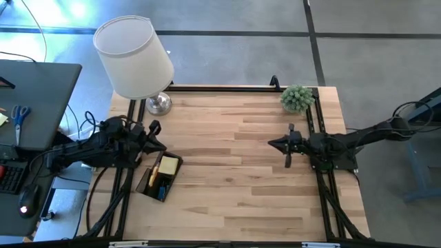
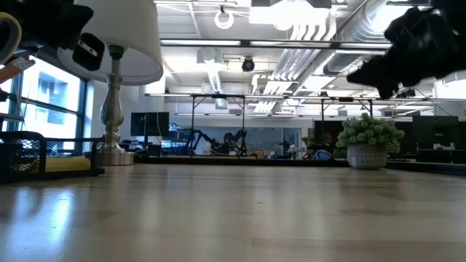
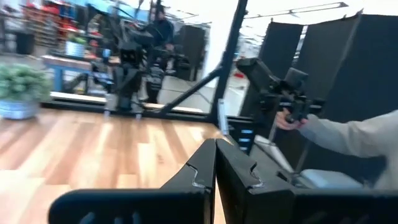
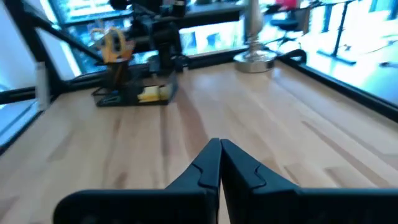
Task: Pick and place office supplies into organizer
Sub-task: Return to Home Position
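Note:
The black organizer (image 1: 160,176) sits near the table's left edge, also seen as the organizer (image 4: 134,93) and the organizer (image 2: 44,156). Inside it lie a yellow sticky-note pad (image 1: 169,165), pencils and pens, and the yellow scissor handles (image 4: 115,43) stand up out of it. My left gripper (image 1: 160,141) is shut and empty, raised just beyond the organizer's far side; its fingers (image 3: 216,162) point toward the table's right. My right gripper (image 1: 272,144) is shut and empty, raised over the table's right half, pointing left, with its fingertips (image 4: 220,155) closed.
A white-shaded lamp (image 1: 134,58) with a chrome base stands at the far left corner. A small green plant (image 1: 297,98) sits at the far right. Blue-handled scissors (image 1: 19,117) lie on a side desk. A person's sleeve (image 3: 348,134) shows beyond the table's near side.

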